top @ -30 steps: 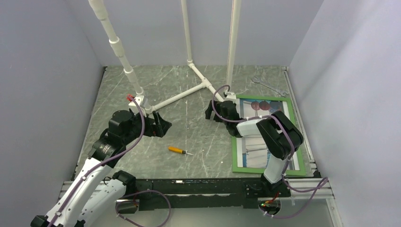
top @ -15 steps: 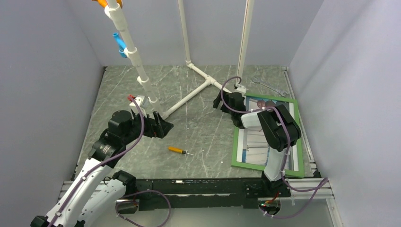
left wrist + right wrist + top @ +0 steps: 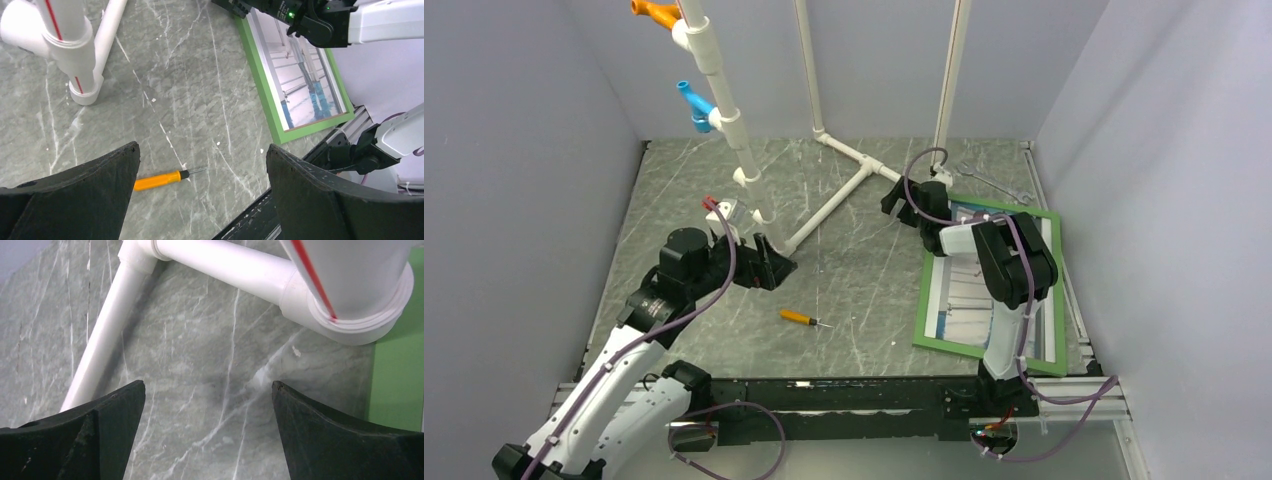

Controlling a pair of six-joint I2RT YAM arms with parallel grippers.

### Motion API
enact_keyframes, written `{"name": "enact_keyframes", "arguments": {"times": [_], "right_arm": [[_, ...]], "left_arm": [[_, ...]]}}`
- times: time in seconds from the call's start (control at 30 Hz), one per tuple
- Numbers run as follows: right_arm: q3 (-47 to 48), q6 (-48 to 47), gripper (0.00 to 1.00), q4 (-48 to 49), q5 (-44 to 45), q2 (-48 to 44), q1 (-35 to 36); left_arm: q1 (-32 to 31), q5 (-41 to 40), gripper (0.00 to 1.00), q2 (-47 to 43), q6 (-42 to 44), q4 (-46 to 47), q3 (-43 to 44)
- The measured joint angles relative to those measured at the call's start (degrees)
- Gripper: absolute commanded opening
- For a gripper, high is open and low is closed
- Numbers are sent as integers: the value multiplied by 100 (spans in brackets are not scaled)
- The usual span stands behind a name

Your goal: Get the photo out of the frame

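The green frame lies flat at the right of the table with the photo inside it. My right arm reaches over its far end. The right gripper is open and empty beyond the frame's far left corner, above bare table beside a foot of the pipe stand. A strip of the frame shows at that view's right edge. My left gripper is open and empty left of centre. In its wrist view the left gripper looks across at the frame and the photo.
A white pipe stand spreads over the back of the table, its left post carrying orange and blue fittings. An orange screwdriver lies near the front centre, also seen as the screwdriver. A wrench lies behind the frame.
The pipe stand has shifted right, bringing its orange and blue fittings into view. My right gripper has moved back and right, and the frame has turned slightly. The left gripper has barely moved.
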Motion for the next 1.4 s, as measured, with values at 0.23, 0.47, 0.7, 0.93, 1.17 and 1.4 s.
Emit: {"name": "enact_keyframes", "arguments": {"times": [0.23,0.47,0.7,0.93,1.17,1.4], "right_arm": [[398,59,100,-289,-258,192,-177],[415,68,100,-293,-474,208,-227],[197,22,100,-260,-824,46,-197],[-83,-44,100,-476,-1091,-264,-35],[-269,-125,100,-717,-1207,-511,-31],[-535,-188,100,-835,-1276,-780,-31]], "left_arm": [[0,221,99,214,-59,212,0],[-26,358,99,529,-151,463,-2],[-50,372,99,1038,-210,896,-127],[-70,254,99,1744,-203,1213,-140],[-76,-37,99,2074,-162,1294,-48],[-157,-212,99,2334,-7,1285,142]]}}
